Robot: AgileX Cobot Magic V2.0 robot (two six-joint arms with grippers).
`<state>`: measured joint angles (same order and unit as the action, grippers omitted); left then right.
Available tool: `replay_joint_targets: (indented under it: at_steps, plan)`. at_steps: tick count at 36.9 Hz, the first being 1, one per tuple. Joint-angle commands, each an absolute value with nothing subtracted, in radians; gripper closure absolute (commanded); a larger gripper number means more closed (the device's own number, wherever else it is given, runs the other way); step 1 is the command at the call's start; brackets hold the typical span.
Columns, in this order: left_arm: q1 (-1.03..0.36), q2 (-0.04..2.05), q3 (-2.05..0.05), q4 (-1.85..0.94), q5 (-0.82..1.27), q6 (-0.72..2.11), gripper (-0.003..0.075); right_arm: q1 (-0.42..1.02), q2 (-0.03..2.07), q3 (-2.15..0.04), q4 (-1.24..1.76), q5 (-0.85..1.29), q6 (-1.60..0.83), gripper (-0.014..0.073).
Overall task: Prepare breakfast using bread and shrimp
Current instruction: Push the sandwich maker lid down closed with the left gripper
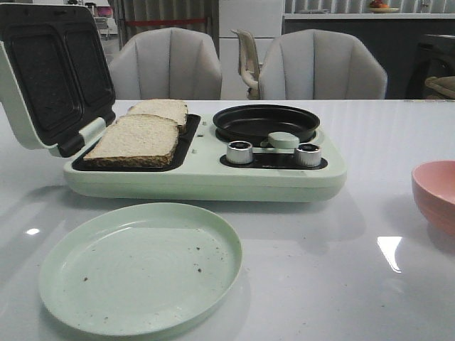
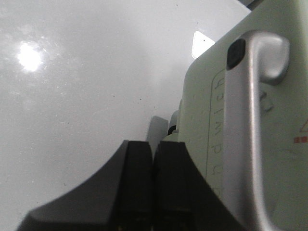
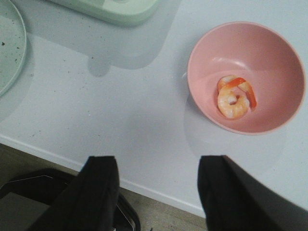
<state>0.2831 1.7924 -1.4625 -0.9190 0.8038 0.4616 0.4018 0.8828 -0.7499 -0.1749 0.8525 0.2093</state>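
Note:
Two slices of bread (image 1: 135, 140) lie side by side on the open sandwich plate of the pale green breakfast maker (image 1: 206, 177); the far slice (image 1: 162, 110) sits behind the near one. The shrimp (image 3: 234, 98) lie curled in the pink bowl (image 3: 269, 53), which shows at the right edge of the front view as the bowl (image 1: 437, 192). My right gripper (image 3: 158, 166) hangs open over the table's near edge, apart from the bowl, holding nothing. My left gripper (image 2: 153, 154) is nearly shut and empty, close against the outside of the raised lid (image 2: 207, 101) beside its silver handle (image 2: 248, 125).
A pale green plate (image 1: 142, 266) with dark crumbs sits in front of the maker. A round black pan (image 1: 266, 121) and two silver knobs (image 1: 240, 151) occupy the maker's right half. The lid (image 1: 50, 78) stands raised at left. Chairs stand behind the table.

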Motion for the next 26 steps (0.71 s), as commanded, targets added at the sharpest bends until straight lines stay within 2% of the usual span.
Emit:
replay_joint_targets:
  at_steps: [1, 12, 26]
  plan:
    - [0.251, 1.747, -1.501, -0.988, 0.806, 0.468, 0.0619, 0.397, 0.871, -0.774, -0.196, 0.808, 0.212, 0.0111]
    - [0.125, 1.747, -1.558, -0.996, 0.888, 0.487, 0.0619, 0.397, 0.871, -0.774, -0.196, 0.808, 0.212, 0.0111]
    - [0.034, 1.745, -1.559, -1.008, 0.923, 0.557, 0.0619, 0.397, 0.871, -0.774, -0.196, 0.808, 0.212, 0.0111]
